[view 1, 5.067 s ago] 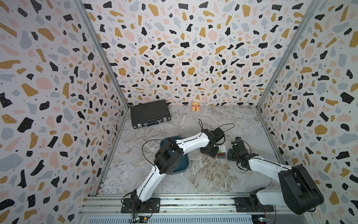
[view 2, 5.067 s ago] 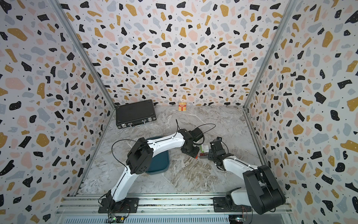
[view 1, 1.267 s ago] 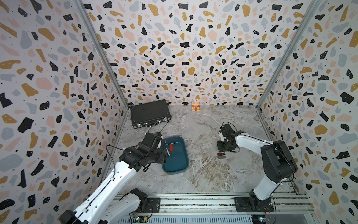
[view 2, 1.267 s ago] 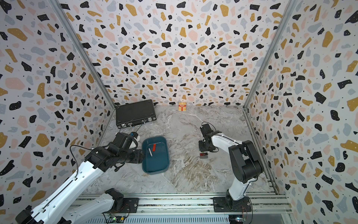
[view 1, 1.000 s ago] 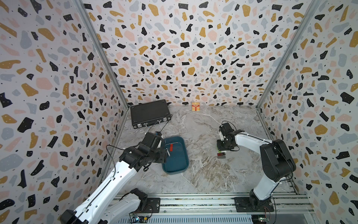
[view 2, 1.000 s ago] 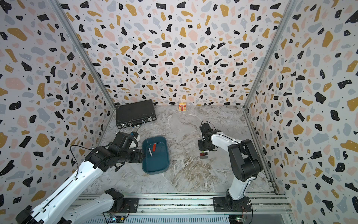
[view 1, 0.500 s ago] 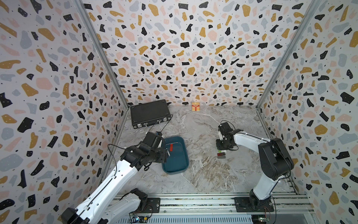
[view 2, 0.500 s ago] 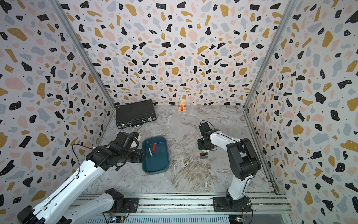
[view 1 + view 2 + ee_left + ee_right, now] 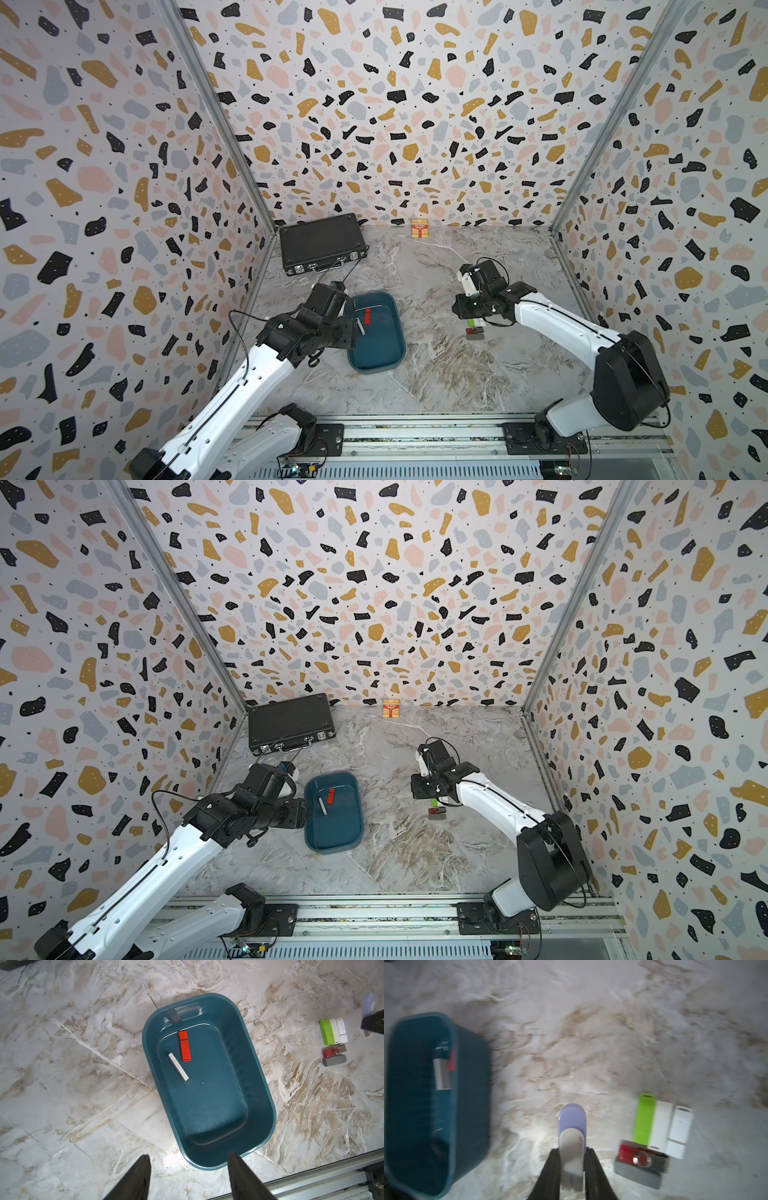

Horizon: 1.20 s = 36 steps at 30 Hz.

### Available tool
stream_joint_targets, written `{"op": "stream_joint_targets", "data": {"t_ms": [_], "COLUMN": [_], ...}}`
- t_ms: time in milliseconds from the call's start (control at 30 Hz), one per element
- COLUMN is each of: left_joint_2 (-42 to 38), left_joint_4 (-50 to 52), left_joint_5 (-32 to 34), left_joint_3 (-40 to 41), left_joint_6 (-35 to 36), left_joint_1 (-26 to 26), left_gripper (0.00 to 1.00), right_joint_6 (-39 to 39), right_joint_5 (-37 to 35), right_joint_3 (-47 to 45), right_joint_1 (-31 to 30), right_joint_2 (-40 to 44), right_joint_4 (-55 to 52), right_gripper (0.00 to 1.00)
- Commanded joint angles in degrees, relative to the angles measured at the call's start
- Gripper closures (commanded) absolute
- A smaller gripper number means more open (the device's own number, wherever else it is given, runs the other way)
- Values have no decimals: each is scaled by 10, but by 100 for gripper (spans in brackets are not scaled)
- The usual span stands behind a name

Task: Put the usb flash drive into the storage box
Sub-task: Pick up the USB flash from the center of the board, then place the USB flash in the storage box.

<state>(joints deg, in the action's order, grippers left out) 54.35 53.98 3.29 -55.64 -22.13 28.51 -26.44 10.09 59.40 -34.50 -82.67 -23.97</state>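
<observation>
The right gripper [image 9: 572,1167] pinched a rounded lilac-and-grey plastic usb flash drive [image 9: 572,1120] over veined marble [image 9: 591,1022], near but outside the shallow, round-cornered teal plastic storage box [image 9: 207,1105]. The left gripper [image 9: 188,1155] stood spread at that box's rim.

Bright even light, faint shadows, right wrist view blurred, storage box [image 9: 469,1093] smeared

Red flash drive [image 9: 184,1046] and white flash drive [image 9: 178,1067] inside storage box [image 9: 245,1064]
</observation>
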Motion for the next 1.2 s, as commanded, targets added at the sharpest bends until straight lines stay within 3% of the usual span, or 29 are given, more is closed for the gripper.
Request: {"op": "stream_joint_targets", "data": {"t_ms": [0, 133, 333, 800, 1167], "left_joint_2": [-12, -27, -28, -21, -23], "left_joint_4": [3, 3, 2, 5, 3], "left_joint_5": [28, 42, 48, 51, 48], "left_joint_3": [3, 5, 7, 5, 7], "left_joint_6": [-9, -14, -15, -17, -16], "left_joint_1": [-4, -4, -4, -4, -3], "left_gripper": [37, 37, 37, 37, 37], "right_joint_6": [-71, -85, -85, -87, -70], "right_joint_5": [33, 15, -9, -55, -81], "right_joint_3": [1, 55, 130, 278, 363], "right_joint_1": [-67, -144, -198, -208, -208], "right_joint_2": [5, -47, -141, -342, -395], "right_joint_4": [43, 51, 51, 42, 0], "right_gripper": [86, 86, 86, 82, 69]}}
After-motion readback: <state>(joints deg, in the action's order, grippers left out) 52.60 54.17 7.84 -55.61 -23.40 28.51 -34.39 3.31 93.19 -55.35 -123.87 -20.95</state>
